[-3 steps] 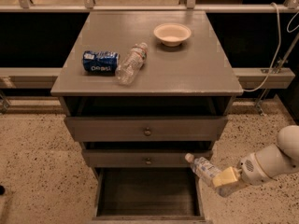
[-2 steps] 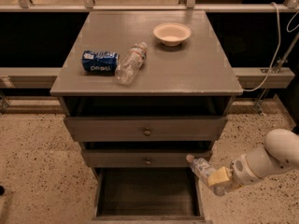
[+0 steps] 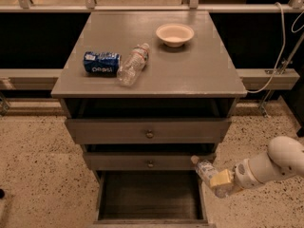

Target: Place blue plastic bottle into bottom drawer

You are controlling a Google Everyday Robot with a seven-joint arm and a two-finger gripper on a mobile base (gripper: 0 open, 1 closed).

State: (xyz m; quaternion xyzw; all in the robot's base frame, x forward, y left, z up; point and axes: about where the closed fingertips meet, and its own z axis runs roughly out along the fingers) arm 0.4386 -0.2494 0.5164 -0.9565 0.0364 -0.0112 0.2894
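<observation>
The blue plastic bottle (image 3: 204, 169) is clear with a white cap and pale label. It is held tilted, cap up and to the left, just above the right rim of the bottom drawer (image 3: 151, 195). My gripper (image 3: 219, 179) is shut on the bottle's lower half, at the end of the white arm that comes in from the right. The bottom drawer is pulled open at the foot of the grey cabinet, and its dark inside shows nothing in it.
On the cabinet top (image 3: 190, 75) lie a blue Pepsi can (image 3: 101, 63), a slimmer clear bottle (image 3: 132, 64) on its side, and a beige bowl (image 3: 175, 34). Two drawer fronts with knobs (image 3: 149, 134) sit above the open drawer. Speckled floor on both sides.
The gripper with the bottle has moved a little to the left and down, closer to the open drawer's right rim. Nothing on the cabinet top has moved.
</observation>
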